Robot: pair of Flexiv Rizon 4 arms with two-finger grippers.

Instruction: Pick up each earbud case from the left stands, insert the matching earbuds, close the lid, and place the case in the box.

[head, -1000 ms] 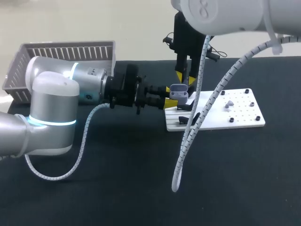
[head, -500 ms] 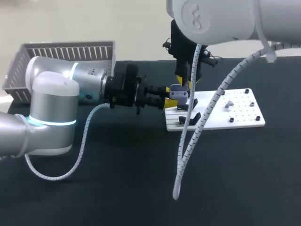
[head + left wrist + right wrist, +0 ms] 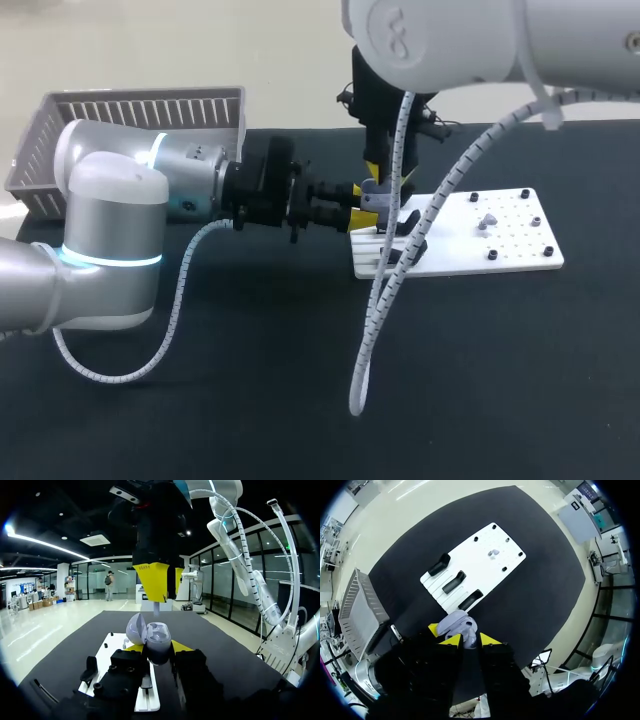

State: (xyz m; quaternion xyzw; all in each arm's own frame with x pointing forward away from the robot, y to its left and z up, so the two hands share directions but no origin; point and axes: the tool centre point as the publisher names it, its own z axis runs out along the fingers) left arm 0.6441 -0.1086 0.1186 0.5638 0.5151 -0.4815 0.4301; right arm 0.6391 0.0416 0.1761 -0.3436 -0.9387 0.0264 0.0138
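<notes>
Left hand (image 3: 156, 650) on case (image 3: 152, 641) — earbud (image 3: 156, 609) barely visible

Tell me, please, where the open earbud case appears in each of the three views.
Head view: the earbud case is at the middle, in the left claw.
Left wrist view: the case sits lid open between that claw's yellow tips.
Right wrist view: it lies just ahead of the right claw.
Shared landmark: the white board beside it.
</notes>
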